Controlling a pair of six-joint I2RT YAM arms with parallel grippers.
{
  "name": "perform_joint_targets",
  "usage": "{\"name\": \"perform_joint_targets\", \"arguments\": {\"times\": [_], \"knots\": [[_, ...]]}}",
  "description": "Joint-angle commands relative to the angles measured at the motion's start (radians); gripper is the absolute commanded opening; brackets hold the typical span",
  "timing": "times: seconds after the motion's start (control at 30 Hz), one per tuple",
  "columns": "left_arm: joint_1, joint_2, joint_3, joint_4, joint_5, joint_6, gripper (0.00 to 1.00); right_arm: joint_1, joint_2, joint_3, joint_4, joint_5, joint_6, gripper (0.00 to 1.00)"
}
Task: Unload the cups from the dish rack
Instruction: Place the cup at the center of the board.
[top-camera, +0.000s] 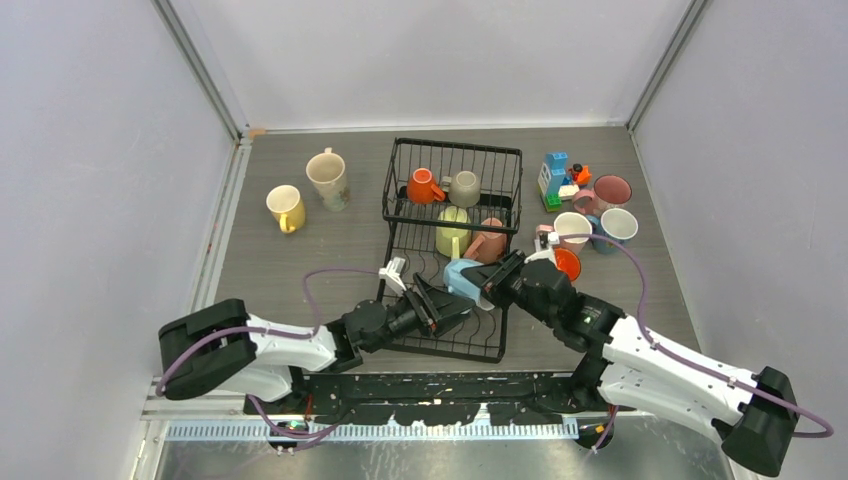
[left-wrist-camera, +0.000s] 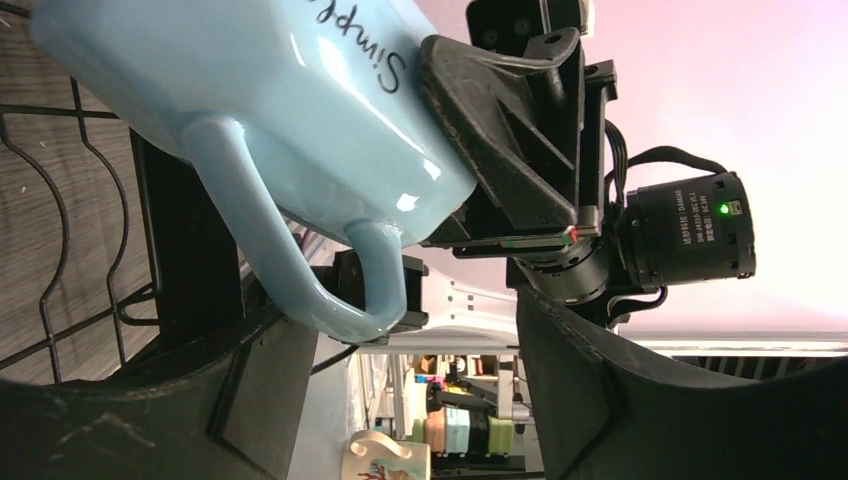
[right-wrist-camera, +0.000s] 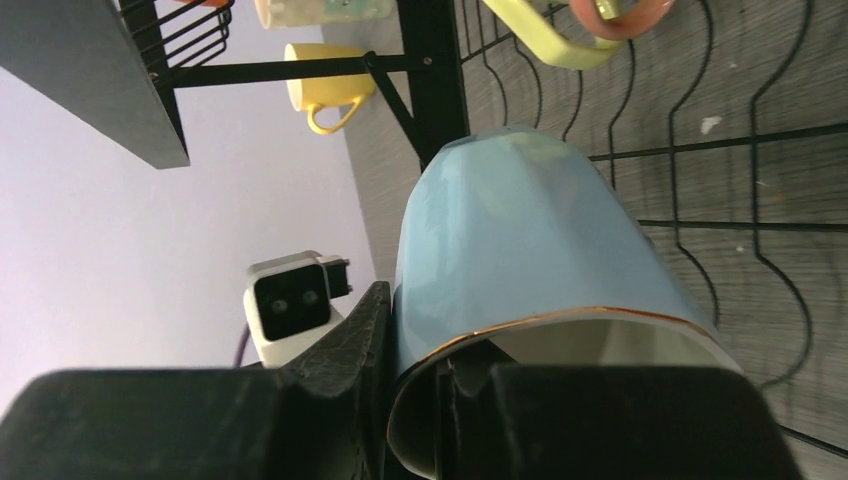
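light blue mug (left-wrist-camera: 300, 110): top and lettering cut off by the upper edge, left wrist view | near rim hidden behind right gripper (right-wrist-camera: 430, 365), right wrist view | orange mug (top-camera: 569, 264) at right half covered by that gripper | toy-block figure (top-camera: 558, 180): detail too small

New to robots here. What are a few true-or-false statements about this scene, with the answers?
1. The right tool grips the light blue mug by its rim. True.
2. The left tool is clamped on that mug. False: its fingers stand open around the handle.
3. An orange mug sits in the dish rack. True.
4. The yellow mug stands right of the rack. False: it stands left of it.
5. The toy-block figure is inside the rack. False: it stands outside, to the right.
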Motion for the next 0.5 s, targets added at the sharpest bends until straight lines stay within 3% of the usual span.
{"name": "perform_joint_targets", "arguments": {"times": [0.0,0.3,0.47], "knots": [[0.000,-0.090,-0.002,-0.069,0.022,0.062,0.75,0.004,-0.050,0.104,-0.075,0.042,-0.031,0.01],[0.002,-0.349,0.028,-0.483,0.018,0.170,0.87,0.003,-0.069,0.253,-0.378,0.080,-0.086,0.01],[0.016,-0.492,0.036,-0.672,0.012,0.229,0.89,0.004,-0.091,0.395,-0.646,0.127,-0.135,0.01]]}}
